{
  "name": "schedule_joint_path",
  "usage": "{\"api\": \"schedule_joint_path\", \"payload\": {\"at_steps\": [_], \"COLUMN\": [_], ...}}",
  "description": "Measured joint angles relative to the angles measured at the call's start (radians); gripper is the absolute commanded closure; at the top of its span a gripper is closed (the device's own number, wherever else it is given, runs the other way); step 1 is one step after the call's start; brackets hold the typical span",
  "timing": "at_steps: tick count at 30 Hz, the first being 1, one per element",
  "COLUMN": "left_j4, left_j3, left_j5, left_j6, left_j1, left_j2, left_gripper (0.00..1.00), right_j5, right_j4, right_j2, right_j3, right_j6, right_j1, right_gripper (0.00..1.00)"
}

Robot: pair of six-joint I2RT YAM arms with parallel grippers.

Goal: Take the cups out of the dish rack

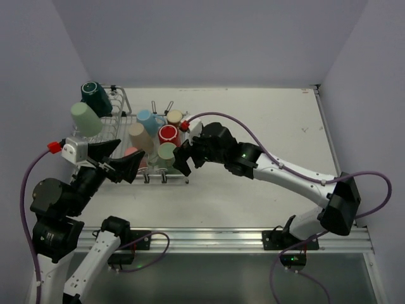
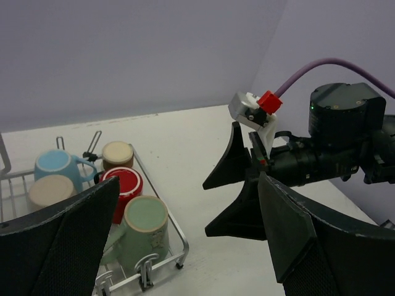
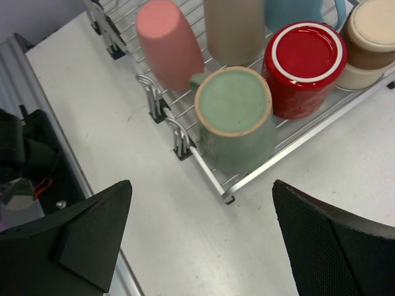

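The right claw is held wide open and empty above the table, just off the rack's corner. The spread is judged to be set for the cup ahead. Straight beyond its fingertips the green cup is seen, turned bottom-up at the corner of the rack, probably to drain, and it is judged the easiest to take first.

As seen from this claw, the red cup is stood just right of the green cup, likewise inverted. The pink tumbler is set to the left; whether it is upright or leaning cannot be told. Beyond these a beige tumbler, a blue mug and a tan cup are ranged. Farthest from the claw, a teal cup and a pale cup are propped on the taller section.

The left claw is likewise open with nothing in it, at the rack's near left side, and faces the right claw across the corner. No cup is seen off the rack yet.

The table is off-white, matt and lightly scuffed, and is closed in by plain lilac-grey walls.
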State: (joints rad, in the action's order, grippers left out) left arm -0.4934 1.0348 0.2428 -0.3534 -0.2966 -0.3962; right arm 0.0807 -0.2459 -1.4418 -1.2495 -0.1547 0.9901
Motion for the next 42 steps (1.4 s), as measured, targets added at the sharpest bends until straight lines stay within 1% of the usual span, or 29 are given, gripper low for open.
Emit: {"api": "schedule_joint_path", "payload": {"at_steps": [3,7,10,12,16,22,24,27,33,37,42], "left_j4": [-0.013,-0.01,-0.013,-0.014,-0.007,0.021,0.032,0.04,0.03,0.006,0.039], "left_j3": [-0.002,-0.039,-0.097,-0.117,-0.124,-0.148,-0.161,-0.164,-0.16,-0.146,-0.126], "left_j5": [-0.043,-0.062,-0.06,-0.056,-0.045,-0.071,-0.1,-0.159,-0.315,-0.405,-0.441], "left_j6": [0.0,-0.002,-0.005,-0.009,-0.013,-0.03,-0.033,-0.033,-0.028,0.0,0.078], "left_j1": [0.0,0.0,0.0,0.0,0.0,-0.007,-0.032,-0.107,-0.262,-0.28,-0.28], "left_j2": [0.011,0.018,0.002,-0.044,-0.187,-0.374,-0.417,-0.486,-0.617,-0.654,-0.66], "left_gripper": [0.07,0.08,0.05,0.04,0.02,0.01,0.01,0.01,0.0,0.0,0.0], "right_j5": [-0.021,-0.045,-0.075,-0.095,-0.125,-0.143,-0.143,-0.143,-0.148,-0.146,-0.142], "right_j4": [0.007,0.009,0.014,0.019,0.023,0.031,0.032,0.033,0.037,0.036,0.037], "right_j2": [-0.07,-0.097,-0.093,-0.082,0.005,0.236,0.307,0.385,0.449,0.474,0.502], "right_j3": [-0.039,-0.058,-0.058,-0.048,0.03,0.198,0.246,0.297,0.353,0.377,0.392], "right_j6": [0.023,0.039,0.048,0.052,0.053,0.042,0.038,0.034,0.034,0.03,0.022], "right_j1": [0.0,0.003,0.004,0.004,0.004,0.004,0.004,0.004,-0.003,-0.005,-0.005], "right_gripper": [0.02,0.01,0.01,0.01,0.01,0.01,0.01,0.01,0.01,0.01,0.01]}}
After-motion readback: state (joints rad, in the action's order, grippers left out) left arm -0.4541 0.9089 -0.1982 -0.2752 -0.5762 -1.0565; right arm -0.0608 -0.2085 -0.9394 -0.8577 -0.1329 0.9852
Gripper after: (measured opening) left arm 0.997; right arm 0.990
